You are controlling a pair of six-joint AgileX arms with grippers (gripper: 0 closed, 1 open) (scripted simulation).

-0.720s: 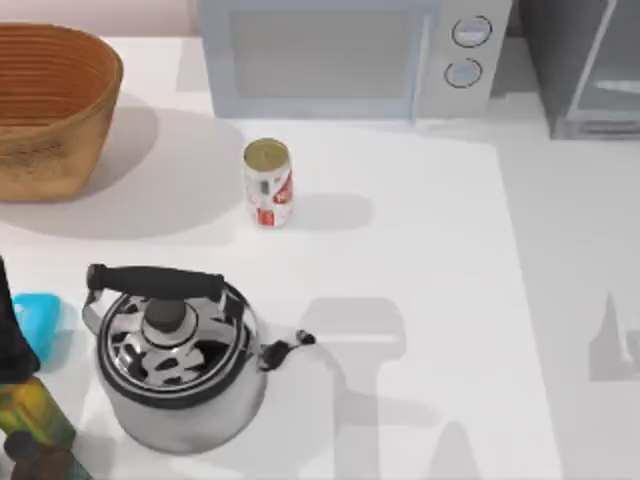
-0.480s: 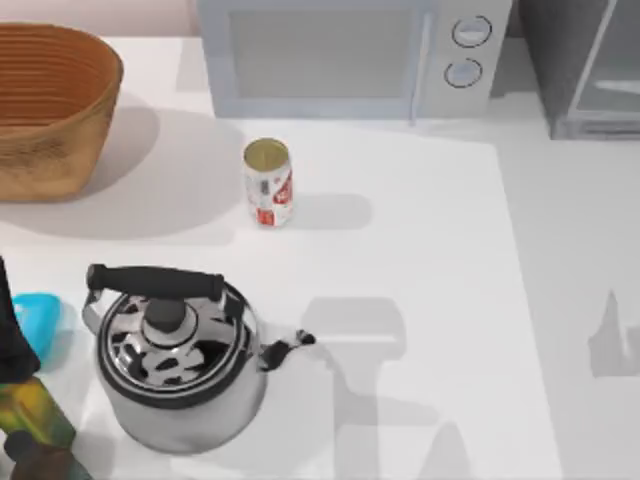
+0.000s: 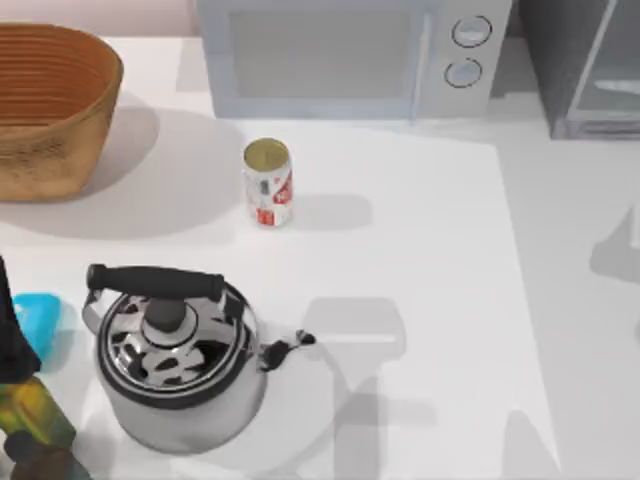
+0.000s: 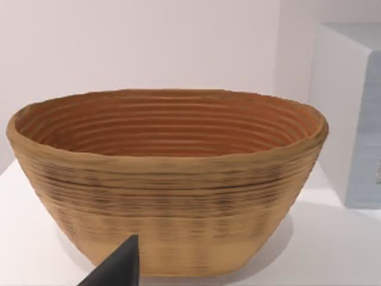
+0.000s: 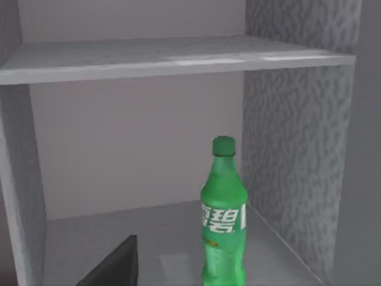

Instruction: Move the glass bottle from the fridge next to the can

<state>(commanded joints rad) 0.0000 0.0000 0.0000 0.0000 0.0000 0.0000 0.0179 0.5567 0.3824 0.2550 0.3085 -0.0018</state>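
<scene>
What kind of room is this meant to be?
Most likely a pretend kitchen counter: a microwave and a fridge stand at the back, a kettle and a drink can out front.

The top camera hangs over the worktop [image 3: 420,250] looking down at an angle, taking in the basket [image 3: 50,105] at its far left corner and the fridge [image 3: 585,65] at the far right. The left wrist camera faces that basket [image 4: 166,179] level and close. The right wrist camera looks closely into the fridge [image 5: 297,119], at its bottle [image 5: 224,214].
</scene>
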